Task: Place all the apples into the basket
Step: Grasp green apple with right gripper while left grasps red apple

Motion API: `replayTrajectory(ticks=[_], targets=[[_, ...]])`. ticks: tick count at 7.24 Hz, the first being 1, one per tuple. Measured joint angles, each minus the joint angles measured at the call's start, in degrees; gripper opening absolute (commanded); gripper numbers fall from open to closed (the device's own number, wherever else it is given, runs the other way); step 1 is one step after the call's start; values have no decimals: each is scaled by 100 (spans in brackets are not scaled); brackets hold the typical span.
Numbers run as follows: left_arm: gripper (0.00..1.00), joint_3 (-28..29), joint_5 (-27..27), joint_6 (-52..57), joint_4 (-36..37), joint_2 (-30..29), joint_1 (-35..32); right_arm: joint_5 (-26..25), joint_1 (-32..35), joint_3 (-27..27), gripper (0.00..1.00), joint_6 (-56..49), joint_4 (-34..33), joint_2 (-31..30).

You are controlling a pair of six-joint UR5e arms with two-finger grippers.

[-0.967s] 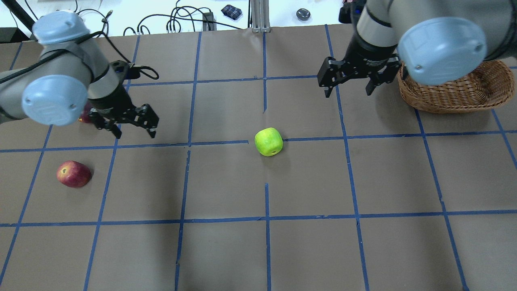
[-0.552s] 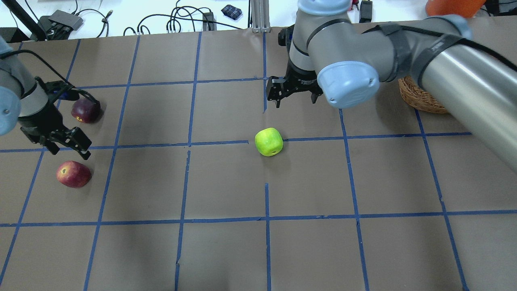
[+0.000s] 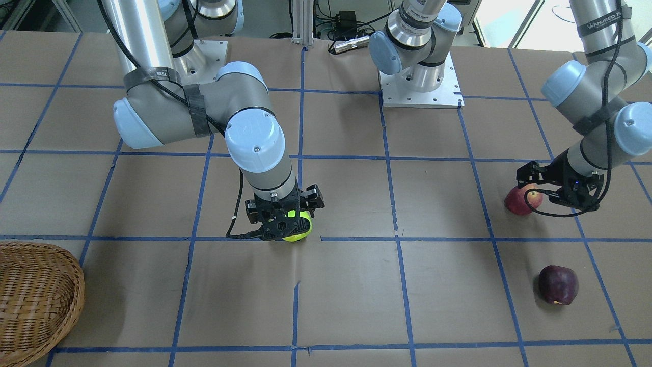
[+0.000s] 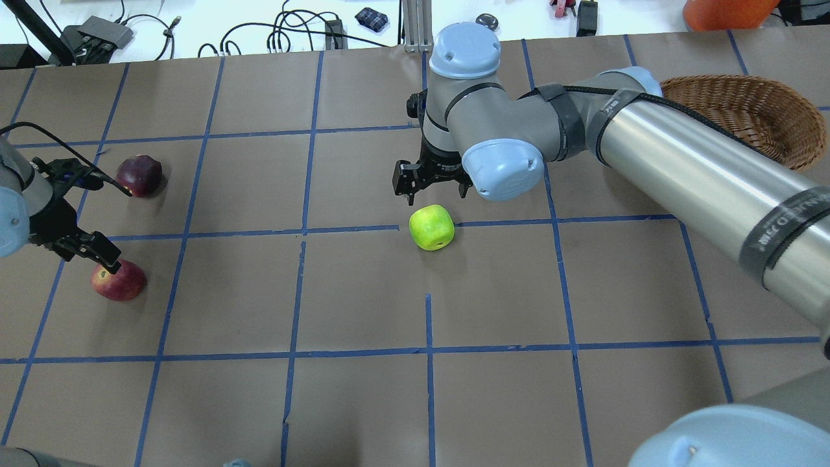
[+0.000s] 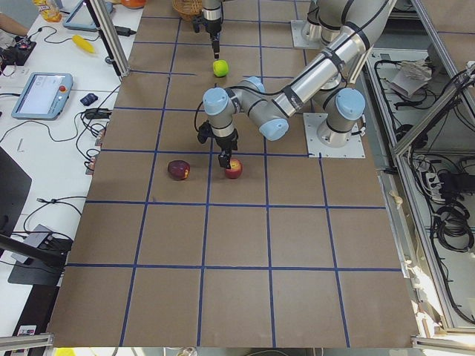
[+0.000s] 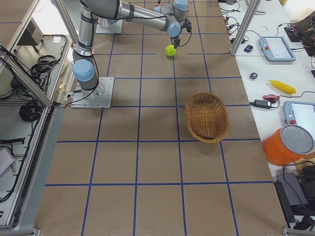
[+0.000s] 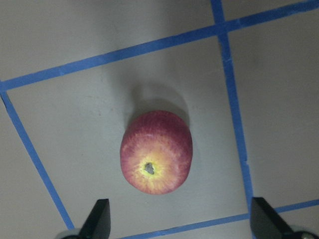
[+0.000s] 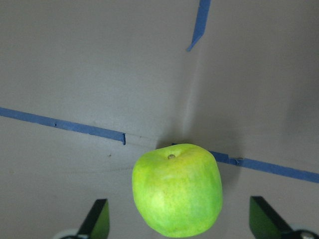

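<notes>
Woven wicker basket (image 4: 746, 107) sits well apart from round green apple (image 4: 431, 227).

Wicker basket (image 6: 207, 137), green apple (image 6: 170, 50) well apart from it (just beside the right arm (image 6: 142, 15))

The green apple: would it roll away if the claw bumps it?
Probably: the green apple is round and lies loose on the flat table. Its skin looks smooth, so the open right gripper could slip if off-centre.
</notes>
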Motion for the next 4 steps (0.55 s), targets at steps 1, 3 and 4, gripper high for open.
replayTrajectory(ticks=[1,3,4], targets=[[100,-41,-42,74,103,-149,10,39,10,6,100,-2,-8,107],[100,-43,-207,143,229,-459,14,47,14,12,100,38,-25,312],[59,-56,-238,166,284,-562,15,51,14,10,100,117,-28,398]])
